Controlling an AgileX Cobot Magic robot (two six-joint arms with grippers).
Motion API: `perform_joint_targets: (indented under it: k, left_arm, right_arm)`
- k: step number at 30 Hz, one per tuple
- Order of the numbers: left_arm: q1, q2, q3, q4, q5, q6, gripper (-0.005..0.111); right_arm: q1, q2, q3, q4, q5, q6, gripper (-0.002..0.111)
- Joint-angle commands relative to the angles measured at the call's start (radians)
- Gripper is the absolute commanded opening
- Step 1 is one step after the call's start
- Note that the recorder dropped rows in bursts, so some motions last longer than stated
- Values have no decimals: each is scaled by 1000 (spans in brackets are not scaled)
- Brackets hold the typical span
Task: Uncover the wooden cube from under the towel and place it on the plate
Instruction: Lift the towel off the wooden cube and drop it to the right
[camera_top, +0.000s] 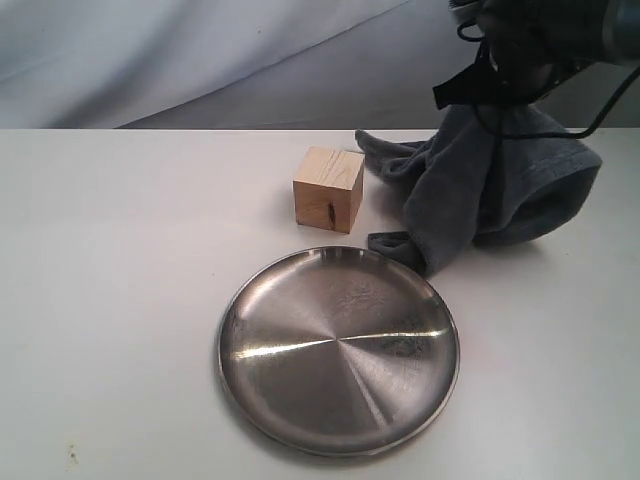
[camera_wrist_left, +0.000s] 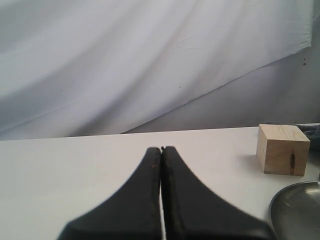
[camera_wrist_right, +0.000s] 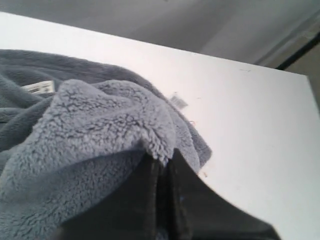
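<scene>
The wooden cube (camera_top: 328, 188) stands uncovered on the white table, just behind the plate (camera_top: 338, 348); it also shows in the left wrist view as the cube (camera_wrist_left: 282, 149) beside the plate's rim (camera_wrist_left: 295, 210). The grey-blue towel (camera_top: 480, 185) is lifted to the right of the cube, hanging from my right gripper (camera_top: 470, 85), whose jaws pinch a fold of the towel (camera_wrist_right: 100, 135) at the right gripper (camera_wrist_right: 164, 157). My left gripper (camera_wrist_left: 161, 149) is shut, empty, well above the table left of the cube, and out of the exterior view.
A white table (camera_top: 120, 280) stretches to the left and front of the plate. A pale cloth backdrop (camera_top: 180, 50) hangs behind. The towel's lower hem (camera_top: 395, 243) rests on the table close to the plate's rim.
</scene>
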Motion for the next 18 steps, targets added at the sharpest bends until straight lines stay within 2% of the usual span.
perform_joint_targets:
  k: [1, 5, 7, 14, 18]
  left_arm:
    - [2, -4, 4, -2, -11, -2, 0]
    - [2, -4, 4, -2, -11, -2, 0]
    - [2, -4, 4, -2, -11, -2, 0]
    - [2, -4, 4, -2, -11, -2, 0]
    - [2, -4, 4, -2, -11, -2, 0]
  right_arm:
    - [-4, -8, 6, 101, -44, -71, 0]
    - [-9, -8, 6, 107, -42, -60, 1]
    - [-9, -8, 6, 107, -42, -65, 5]
    - [-9, -8, 6, 105, -52, -63, 41]
    - [-9, -8, 6, 122, -61, -63, 47]
